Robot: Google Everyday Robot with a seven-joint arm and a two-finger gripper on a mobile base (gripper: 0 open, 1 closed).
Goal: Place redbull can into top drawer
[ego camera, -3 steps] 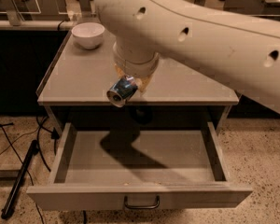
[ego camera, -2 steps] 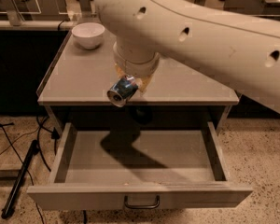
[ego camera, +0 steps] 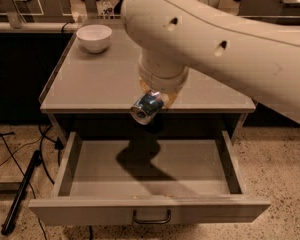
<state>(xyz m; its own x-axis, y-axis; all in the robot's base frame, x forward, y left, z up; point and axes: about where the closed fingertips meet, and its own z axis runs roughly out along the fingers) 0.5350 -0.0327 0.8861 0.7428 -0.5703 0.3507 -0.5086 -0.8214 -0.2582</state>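
The redbull can (ego camera: 146, 107), blue and silver, hangs tilted on its side with its silver end facing me, just past the front edge of the cabinet top and above the open top drawer (ego camera: 150, 210). My gripper (ego camera: 154, 100) sits under the big white arm's wrist, mostly hidden by it, and is shut on the can. The drawer is pulled fully out, with a bare grey inside and a dark bar handle (ego camera: 151, 218) on its front panel. The arm's shadow falls on the drawer floor.
A white bowl (ego camera: 94, 36) stands at the back left of the grey cabinet top (ego camera: 90, 84). Dark cables and a black rod (ego camera: 20, 194) lie on the speckled floor at the left. Shelving and clutter stand behind the cabinet.
The gripper with the can has moved right and downward, from over the cabinet top's front edge out towards the open drawer. The drawer and bowl have not moved.
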